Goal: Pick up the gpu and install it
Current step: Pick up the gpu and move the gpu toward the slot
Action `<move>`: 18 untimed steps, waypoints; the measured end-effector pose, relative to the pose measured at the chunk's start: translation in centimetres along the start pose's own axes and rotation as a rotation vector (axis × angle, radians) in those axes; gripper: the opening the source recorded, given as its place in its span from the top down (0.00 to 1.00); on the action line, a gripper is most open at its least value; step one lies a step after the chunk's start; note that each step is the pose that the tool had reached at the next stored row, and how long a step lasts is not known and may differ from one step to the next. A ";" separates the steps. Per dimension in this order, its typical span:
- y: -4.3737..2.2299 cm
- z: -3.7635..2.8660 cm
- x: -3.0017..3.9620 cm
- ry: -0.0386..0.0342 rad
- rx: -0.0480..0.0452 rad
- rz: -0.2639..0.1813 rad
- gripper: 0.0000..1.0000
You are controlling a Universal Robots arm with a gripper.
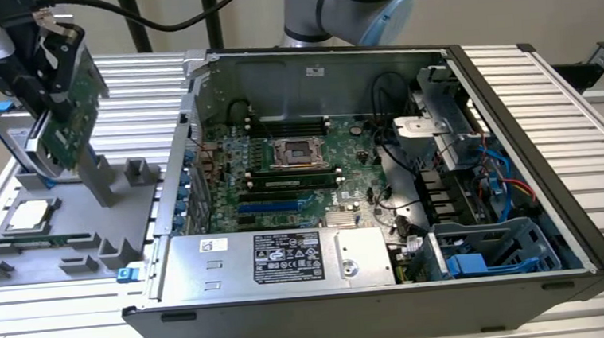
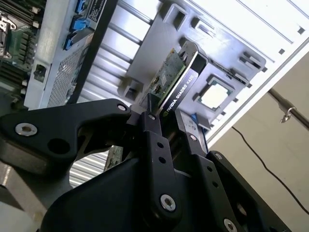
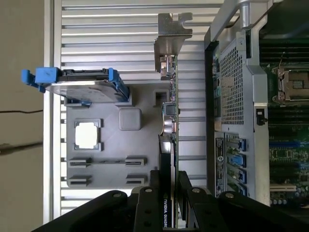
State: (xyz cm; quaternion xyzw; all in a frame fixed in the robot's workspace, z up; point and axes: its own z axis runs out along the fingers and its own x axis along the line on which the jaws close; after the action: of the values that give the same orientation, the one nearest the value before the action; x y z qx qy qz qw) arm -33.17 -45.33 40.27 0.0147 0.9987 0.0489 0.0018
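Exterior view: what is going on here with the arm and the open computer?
The gripper is shut on the gpu and holds it on edge above the grey parts tray, at the exterior view's left. The open computer case stands beside the tray. The card is not yet in the motherboard.

At the exterior view's upper left, the gpu (image 1: 70,121) showed a green board; its black shroud looked smooth and glossy in the second wrist view. The gripper (image 2: 170,123) was matt black, the tray (image 1: 32,263) matt grey plastic, the table (image 1: 563,95) ribbed bare metal.
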 end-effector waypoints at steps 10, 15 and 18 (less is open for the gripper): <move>0.07 -0.71 0.00 -0.0002 -0.0015 0.000 1.00; 0.07 -0.75 -0.01 0.0001 -0.0013 0.000 1.00; 0.08 -0.75 -0.16 0.0002 -0.0013 0.000 1.00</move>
State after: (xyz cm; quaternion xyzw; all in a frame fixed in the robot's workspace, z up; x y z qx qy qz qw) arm -33.01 -45.33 41.02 0.0146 0.9987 0.0496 0.0018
